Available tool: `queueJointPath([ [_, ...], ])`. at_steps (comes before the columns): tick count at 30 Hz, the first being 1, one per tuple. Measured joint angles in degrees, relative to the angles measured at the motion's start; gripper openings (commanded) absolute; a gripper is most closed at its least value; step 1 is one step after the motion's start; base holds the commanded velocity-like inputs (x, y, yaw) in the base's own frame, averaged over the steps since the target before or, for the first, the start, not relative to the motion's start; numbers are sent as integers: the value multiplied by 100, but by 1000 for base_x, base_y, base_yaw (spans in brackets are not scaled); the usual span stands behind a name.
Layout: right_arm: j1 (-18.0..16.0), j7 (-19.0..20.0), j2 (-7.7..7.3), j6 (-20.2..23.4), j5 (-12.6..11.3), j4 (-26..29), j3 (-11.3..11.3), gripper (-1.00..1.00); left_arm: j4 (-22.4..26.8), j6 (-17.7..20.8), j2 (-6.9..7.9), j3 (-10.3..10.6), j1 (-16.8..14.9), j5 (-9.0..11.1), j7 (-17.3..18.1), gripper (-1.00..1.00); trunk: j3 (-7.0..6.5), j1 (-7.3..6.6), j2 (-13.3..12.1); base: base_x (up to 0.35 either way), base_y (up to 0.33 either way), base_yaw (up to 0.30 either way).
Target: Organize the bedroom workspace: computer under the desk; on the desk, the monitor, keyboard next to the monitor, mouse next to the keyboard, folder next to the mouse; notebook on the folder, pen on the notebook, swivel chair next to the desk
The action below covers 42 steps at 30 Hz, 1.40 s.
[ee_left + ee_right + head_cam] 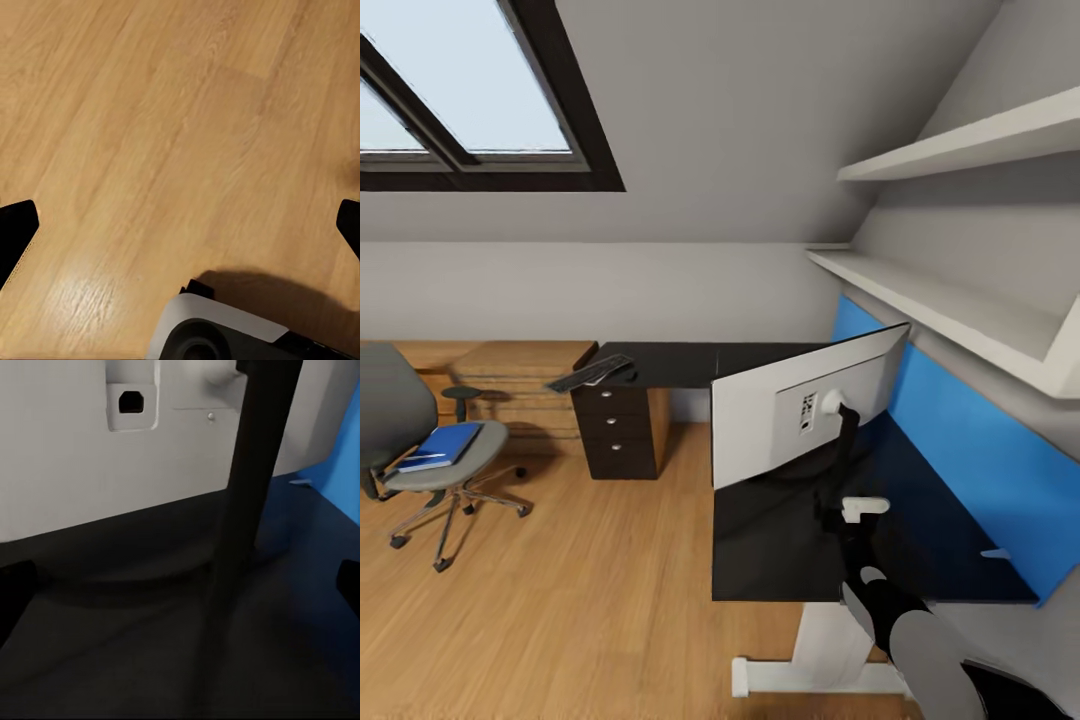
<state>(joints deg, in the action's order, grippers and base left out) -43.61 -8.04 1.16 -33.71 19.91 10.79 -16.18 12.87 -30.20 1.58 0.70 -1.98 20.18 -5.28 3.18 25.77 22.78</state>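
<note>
Right gripper [180, 577] agape behind monitor [760, 430] on desk [780, 550]

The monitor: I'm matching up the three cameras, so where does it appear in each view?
Head view: monitor stands on the desk right of centre, white back toward the camera.
Right wrist view: its white back and black stand, seen close.
Left wrist view: not in it; wood floor there.
Shared landmark: the blue wall panel.
</note>
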Motion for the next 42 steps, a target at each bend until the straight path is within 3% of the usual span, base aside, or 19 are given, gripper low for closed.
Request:
queueJointPath([
  [15,9,-201,209,2,5,50,23,100,-2,0,34,-4,0,2,0,100,0,0,0,-248,246,0],
  [19,9,-460,354,14,11,102,29,100,-1,2,35,-6,0,2,0,100,0,-1,0,-195,219,0],
  [24,9,-909,675,198,15,279,43,100,1,5,35,-7,-1,3,1,100,0,-2,1,-104,117,0],
  [28,9,-1192,879,884,-6,423,112,100,-2,14,29,-8,-1,3,2,100,0,-2,1,-30,34,0],
  [37,2,-1350,878,2806,-45,1269,187,100,-2,12,24,-8,0,3,2,100,0,-2,2,-7,8,0],
  [40,-8,-1342,877,3550,-215,1837,202,100,-1,6,19,-2,0,-1,2,100,0,-2,2,0,1,0],
  [42,-10,-1337,877,3742,-368,2055,207,100,-2,3,21,-1,-1,-5,2,100,0,-2,1,0,0,0],
])
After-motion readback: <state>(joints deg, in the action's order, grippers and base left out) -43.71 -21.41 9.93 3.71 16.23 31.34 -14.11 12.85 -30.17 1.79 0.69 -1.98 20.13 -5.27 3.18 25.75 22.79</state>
